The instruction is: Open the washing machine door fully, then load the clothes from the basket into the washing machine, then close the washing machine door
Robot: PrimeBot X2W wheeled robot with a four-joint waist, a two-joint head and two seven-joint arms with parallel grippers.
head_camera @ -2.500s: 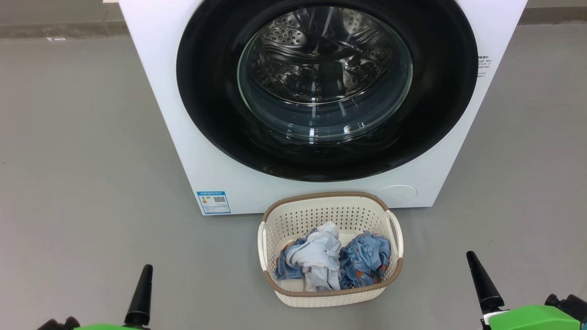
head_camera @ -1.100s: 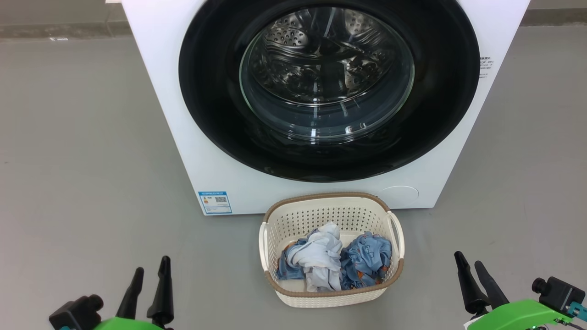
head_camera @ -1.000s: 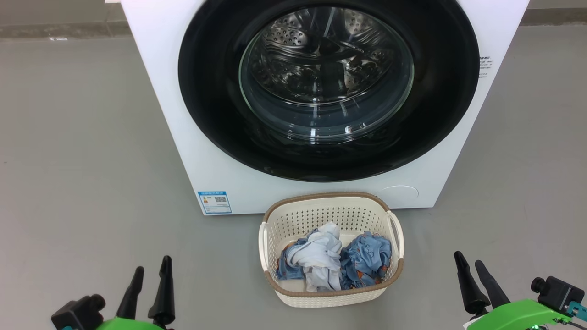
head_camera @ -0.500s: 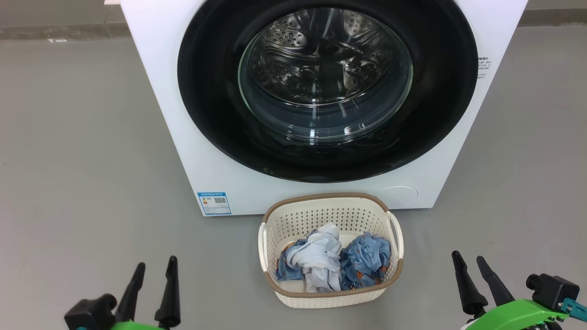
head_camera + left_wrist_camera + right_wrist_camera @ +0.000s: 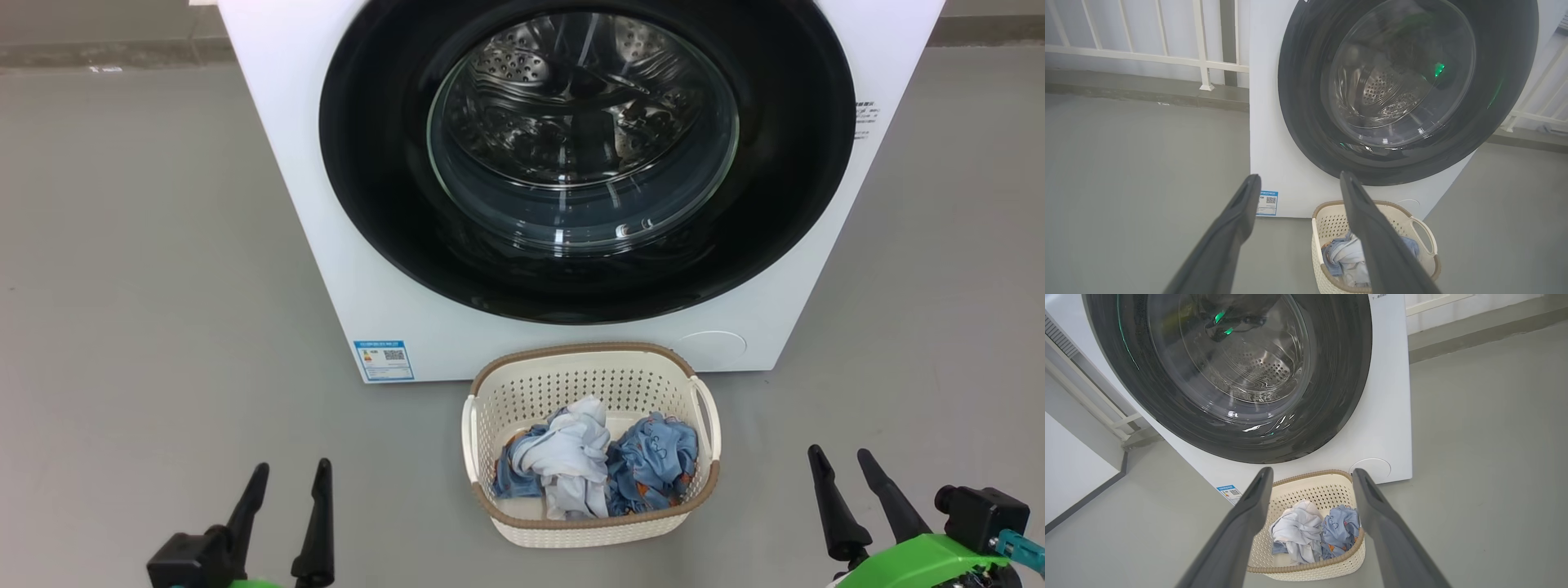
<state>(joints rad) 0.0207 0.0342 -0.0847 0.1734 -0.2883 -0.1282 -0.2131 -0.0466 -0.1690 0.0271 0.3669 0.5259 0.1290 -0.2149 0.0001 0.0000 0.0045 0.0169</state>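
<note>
While both arms sit low at the bottom corners of the head view, neither holds anything. Left gripper (image 5: 292, 464) is at lower left with its jaws spread apart and empty, tips pointing up the picture over bare grey floor (image 5: 147, 286). Right gripper (image 5: 838, 451) is at lower right, jaws likewise apart and empty, green housing behind it. Both are well apart from the basket (image 5: 571, 380), which stands on the floor between them and just in front of the washing machine (image 5: 424, 335); cannot tell if its back rim touches the machine front. Basket is cream with perforated walls, a brown woven-look rim and side handles. The clothes lie bunched inside it: pale white-blue garment (image 5: 567, 457) left of centre, partly on top of a blue fold, and blue printed garment (image 5: 653, 461) beside it on the right, the two touching. The washing machine door (image 5: 584, 147) looks shut against the white front, with a glossy black rim around the clear glass bowl and the steel perforated drum visible through it. Blue label sticker (image 5: 383, 360) sits at the machine's lower left corner, and the round cap (image 5: 710, 345) is low on the right, just above the basket's right handle. In the left wrist view the basket sits partly behind the right-hand finger, and a white railing (image 5: 1202, 45) runs behind the machine. In the right wrist view the clothes show between the two fingers. Green glints reflect in the door glass in both wrist views.
</note>
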